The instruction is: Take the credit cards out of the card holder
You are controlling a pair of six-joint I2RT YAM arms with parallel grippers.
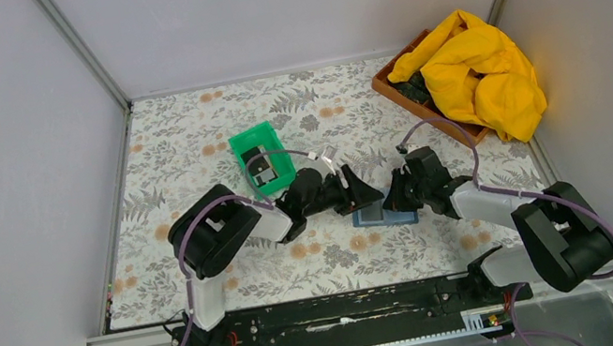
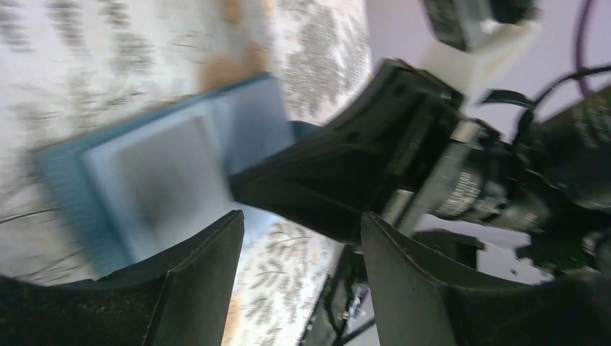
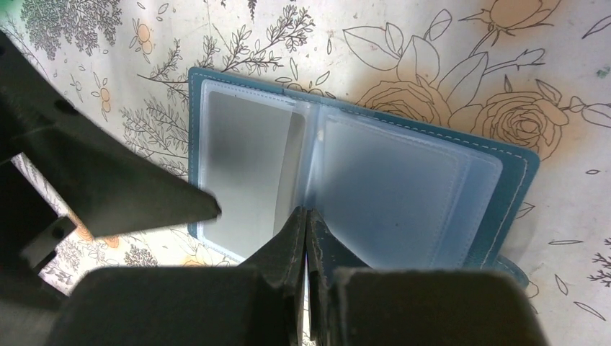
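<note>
Card holder lies open and flat on the table, centre-near, between the two tools. The right wrist view shows it cover-down, with the clear sleeves facing up. A grey card-shaped patch shows through the left sleeve. The right sleeve looks milky and its contents are unclear.

Right tool: the fingers are pressed together with no visible gap. The tips sit on the holder's centre fold around the middle of its length. It can't be told whether a sleeve leaf is pinched between them.

Left tool is spread wide. In its own wrist view both fingers stand well apart. The holder is beyond them, blurred, and nothing is between the fingers. One of its fingers reaches to the holder's left edge in the right wrist view, and contact is unclear. The two tools are close to each other over the holder.

Credit cards: dark pieces with paler areas lie inside the green tray. The tray sits on the table behind the left tool, apart from the holder.

Far right corner: a brown box with a yellow cloth heaped over it.
</note>
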